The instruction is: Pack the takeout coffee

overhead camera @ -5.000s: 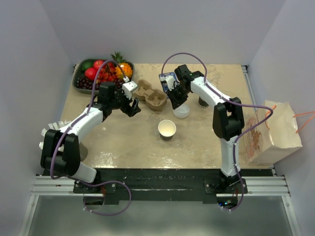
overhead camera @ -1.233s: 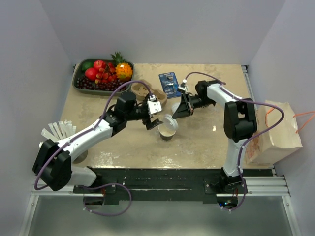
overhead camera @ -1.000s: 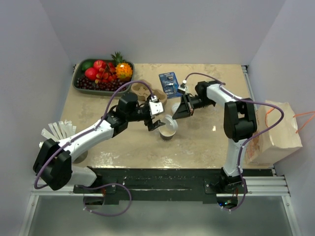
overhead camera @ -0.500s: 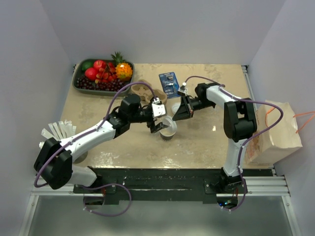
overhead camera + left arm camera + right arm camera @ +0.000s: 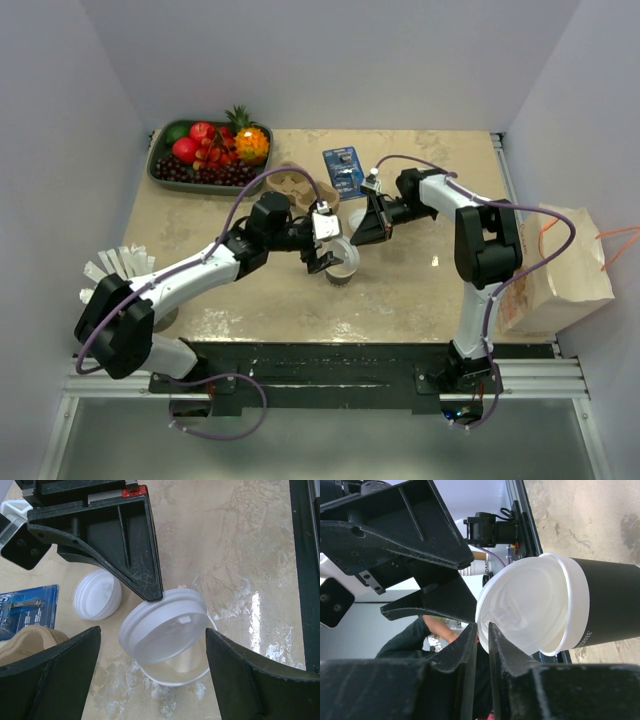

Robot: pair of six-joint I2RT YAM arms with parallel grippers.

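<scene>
The black paper cup point(image 5: 341, 272) stands upright near the middle of the table point(image 5: 420, 290), with its white lid point(image 5: 162, 627) lying tilted across the rim, not seated flat. The left gripper point(image 5: 151, 645) has its fingers spread wide, one on each side of the cup. The right gripper point(image 5: 484, 627) has its fingers a narrow slit apart at the lid's edge; whether they pinch it I cannot tell

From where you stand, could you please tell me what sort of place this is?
Probably a lab mock-up of a café takeaway counter: a beige table boxed in by plain white walls, a black paper cup under a round white plastic lid, and a brown moulded-pulp cup carrier.
</scene>
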